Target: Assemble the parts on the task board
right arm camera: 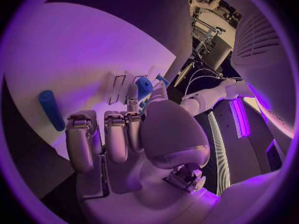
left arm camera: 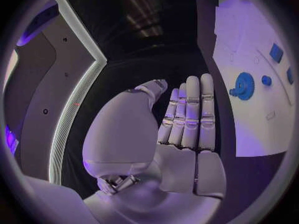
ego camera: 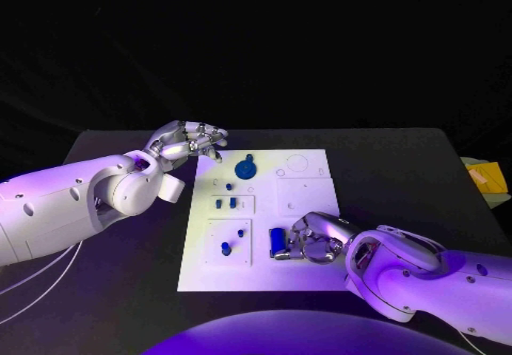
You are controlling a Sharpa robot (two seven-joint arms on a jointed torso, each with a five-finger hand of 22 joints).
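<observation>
The white task board (ego camera: 309,194) lies in the middle of the black table. On it are a blue gear (ego camera: 246,168) at the far left, small blue pieces (ego camera: 225,202) in the middle left, and a blue cylinder (ego camera: 277,238) lying near the front. My right hand (ego camera: 311,238) hovers just right of that cylinder, fingers curled in and nothing in them. In the right wrist view the cylinder (right arm camera: 51,109) lies apart from the fingers (right arm camera: 102,134). My left hand (ego camera: 190,139) is off the board's far left corner, and its fingers (left arm camera: 190,112) are straight and hold nothing. The gear (left arm camera: 243,86) lies beside it.
Two more blue pieces (ego camera: 231,242) stand in the board's front left panel. A yellow object (ego camera: 487,177) sits at the table's right edge. Bare black table surrounds the board on every side.
</observation>
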